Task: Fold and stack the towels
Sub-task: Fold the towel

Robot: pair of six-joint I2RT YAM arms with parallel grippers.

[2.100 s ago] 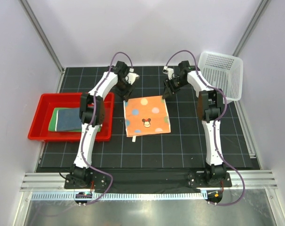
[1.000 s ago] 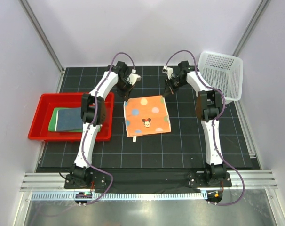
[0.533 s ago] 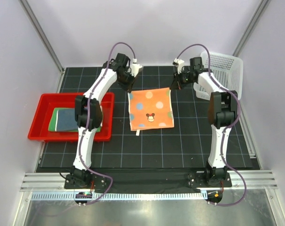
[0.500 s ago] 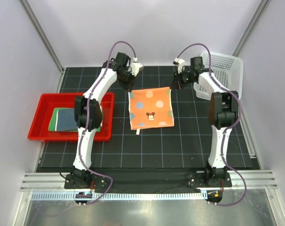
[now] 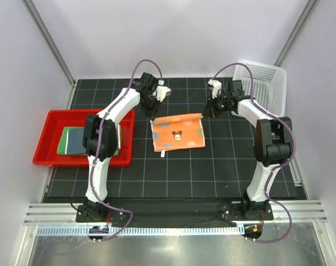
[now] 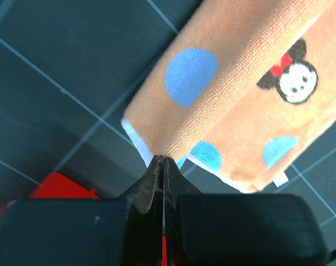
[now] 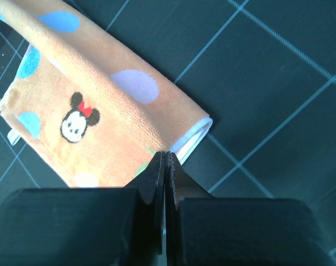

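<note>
Orange is the cloth you are working: the orange dotted towel with the cartoon mouse (image 5: 178, 133) lies mid-mat in the top view. Its far edge is lifted and brought over toward the near edge, so I judge you are partway through the first fold. Your left gripper (image 5: 152, 115) holds the far-left corner and your right gripper (image 5: 204, 114) the far-right one. Well to the left, the dark blue towel (image 5: 80, 141) rests on the plain green towel (image 5: 63, 142) inside the red plastic tray (image 5: 46, 145). The white mesh basket (image 5: 263, 83) stands at the far right.

From the left wrist, the jaws are clamped on the very tip of the corner, with only a sliver of cloth between them.

From the right wrist, it is the same: the jaws are pinched shut on the corner, beside the white hem.

Your risks come from that thin bite. Pull the two hands apart and a corner may slip free, dropping the flap crooked. Lower one hand ahead of the other and the edges will land skewed. Drag too low and the bottom layer may slide on the black gridded mat (image 5: 184, 172).
</note>
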